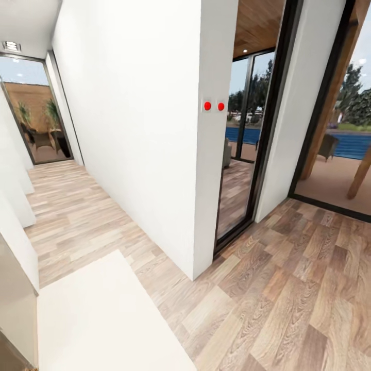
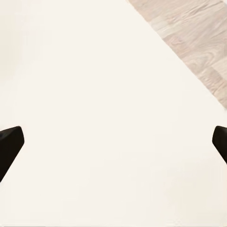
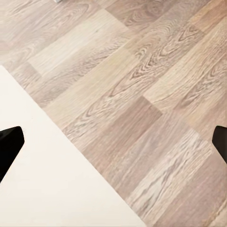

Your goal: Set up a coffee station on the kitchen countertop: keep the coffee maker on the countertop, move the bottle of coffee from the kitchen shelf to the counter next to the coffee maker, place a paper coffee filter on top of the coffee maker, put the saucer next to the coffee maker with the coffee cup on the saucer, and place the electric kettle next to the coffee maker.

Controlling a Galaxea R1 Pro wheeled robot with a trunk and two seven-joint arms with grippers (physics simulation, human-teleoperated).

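The left end effector [image 2: 113, 142] is showing two black fingertips [image 2: 9, 146] at opposite edges of the left wrist view, spread wide with nothing between them, and it is hanging over a plain white flat surface [image 2: 94, 118] with a strip of wood-plank floor [image 2: 189, 38] beyond. The right end effector [image 3: 113, 142] is likewise standing wide open and holding nothing, its dark fingertips [image 3: 9, 144] at the frame edges, above the edge where the white surface [image 3: 42, 189] is meeting the floor [image 3: 142, 94]. In the head view, the white surface [image 1: 103, 319] is lying at lower left on the wood floor [image 1: 288, 288]. A white wall corner [image 1: 154, 129] is rising ahead, carrying a white plate with two red buttons [image 1: 214, 106]. A corridor is running back at left to a glass door [image 1: 31, 108] with potted plants [image 1: 54, 121] outside. At right, dark-framed glazing [image 1: 257, 129] is looking onto a patio with a pool [image 1: 355, 144] and trees. Where the coffee station items are standing cannot be told from these views.
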